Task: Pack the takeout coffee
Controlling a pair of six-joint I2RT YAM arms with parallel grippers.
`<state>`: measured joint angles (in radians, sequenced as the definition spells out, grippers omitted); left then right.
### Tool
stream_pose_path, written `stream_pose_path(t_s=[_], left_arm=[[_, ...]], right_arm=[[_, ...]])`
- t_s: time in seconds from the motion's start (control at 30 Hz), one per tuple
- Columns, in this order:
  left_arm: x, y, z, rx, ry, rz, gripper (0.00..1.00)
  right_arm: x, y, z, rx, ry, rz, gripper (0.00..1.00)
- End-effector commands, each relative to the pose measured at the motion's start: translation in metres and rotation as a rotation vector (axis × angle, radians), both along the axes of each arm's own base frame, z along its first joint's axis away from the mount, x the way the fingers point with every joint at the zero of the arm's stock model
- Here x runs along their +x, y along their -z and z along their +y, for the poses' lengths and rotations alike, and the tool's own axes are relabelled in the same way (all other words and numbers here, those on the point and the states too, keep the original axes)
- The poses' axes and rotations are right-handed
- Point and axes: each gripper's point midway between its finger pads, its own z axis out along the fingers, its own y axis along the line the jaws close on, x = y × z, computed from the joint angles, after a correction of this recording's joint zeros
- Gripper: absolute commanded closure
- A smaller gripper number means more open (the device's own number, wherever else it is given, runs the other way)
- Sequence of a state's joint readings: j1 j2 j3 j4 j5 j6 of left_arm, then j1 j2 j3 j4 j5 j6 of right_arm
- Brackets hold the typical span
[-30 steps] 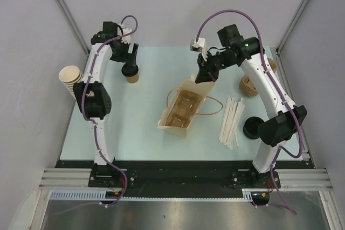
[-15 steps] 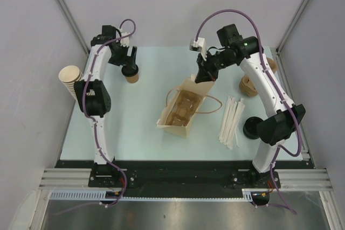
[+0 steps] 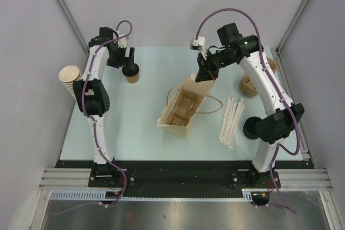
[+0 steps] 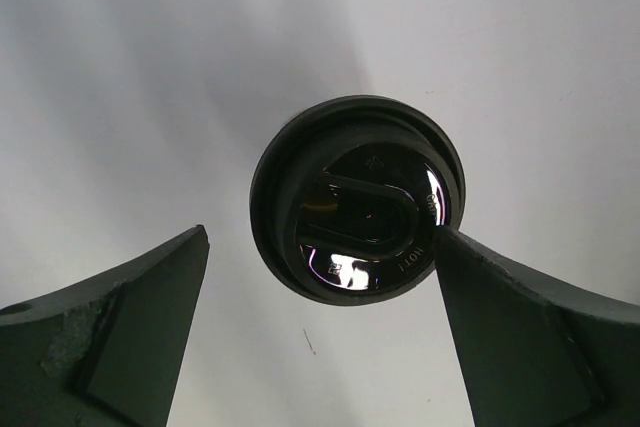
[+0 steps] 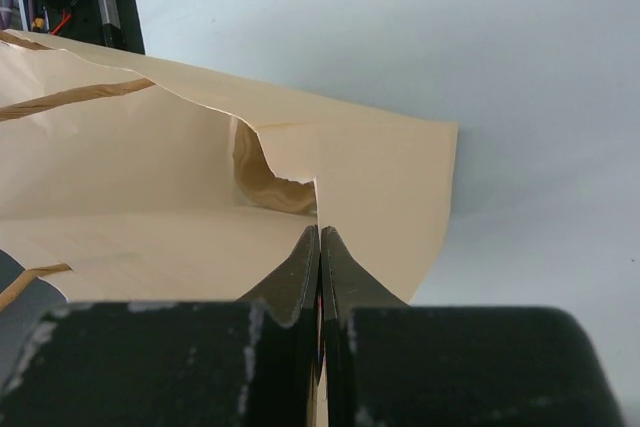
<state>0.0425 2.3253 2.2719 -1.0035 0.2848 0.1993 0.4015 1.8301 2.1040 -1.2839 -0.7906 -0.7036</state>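
Currently the left pincer [image 3: 129, 63] hangs over the paper cup [image 3: 133, 77], its jaws spread wide and holding nothing. The cup stands upright at the far left of the worktop [image 3: 140, 125] with a black lid [image 4: 358, 197] on it. In the left wrist view the lid sits between the two fingers; whether the right one touches its rim cannot be told. The right pincer [image 5: 318, 247] is fully closed on the top edge of the paper bag [image 5: 380, 177]. The bag sits open mid-worktop, well apart from the cup. The pulp carrier tray [image 3: 180, 110] lies inside the bag. A stack of cups [image 3: 70, 76] stands off the left edge, and white sticks [image 3: 230, 119] lie right of the bag.
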Motion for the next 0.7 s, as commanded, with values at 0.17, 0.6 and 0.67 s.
stream_pose_path(t_s=[0.17,0.6,0.67], left_arm=[[0.013,-0.036,0.0,-0.021,-0.042,-0.114,0.01],[0.006,-0.035,-0.012,-0.094,-0.023,-0.094,0.01],[0.004,-0.034,-0.014,-0.105,-0.018,-0.087,0.0]], right_arm=[[-0.002,-0.008,0.0,0.01,-0.013,-0.008,1.0],[-0.003,-0.007,0.0,0.005,-0.016,-0.007,1.0],[-0.002,-0.007,0.0,0.006,-0.016,-0.008,1.0]])
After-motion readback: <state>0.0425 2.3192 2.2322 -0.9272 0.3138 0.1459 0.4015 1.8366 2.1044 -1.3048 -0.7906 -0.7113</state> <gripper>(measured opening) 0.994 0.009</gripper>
